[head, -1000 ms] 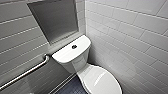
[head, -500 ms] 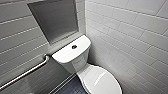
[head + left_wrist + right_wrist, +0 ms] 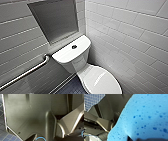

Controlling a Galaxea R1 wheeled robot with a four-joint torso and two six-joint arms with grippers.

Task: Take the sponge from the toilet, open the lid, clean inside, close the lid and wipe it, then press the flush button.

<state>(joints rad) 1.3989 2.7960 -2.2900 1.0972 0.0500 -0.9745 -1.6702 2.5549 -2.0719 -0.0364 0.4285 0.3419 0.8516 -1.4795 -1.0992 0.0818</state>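
Right pincer [image 3: 140, 139] seems clamped on the sponge [image 3: 144, 116]; hold firm and lift the closed lid [image 3: 100, 80] by its front rim.

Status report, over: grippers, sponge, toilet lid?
Sponge at right wrist, seemingly held. Lid down. Grab bar on wall beside toilet.

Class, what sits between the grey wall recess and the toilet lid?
The white tank, with the dark flush button on top, stands between recess and lid; the head view shows it.
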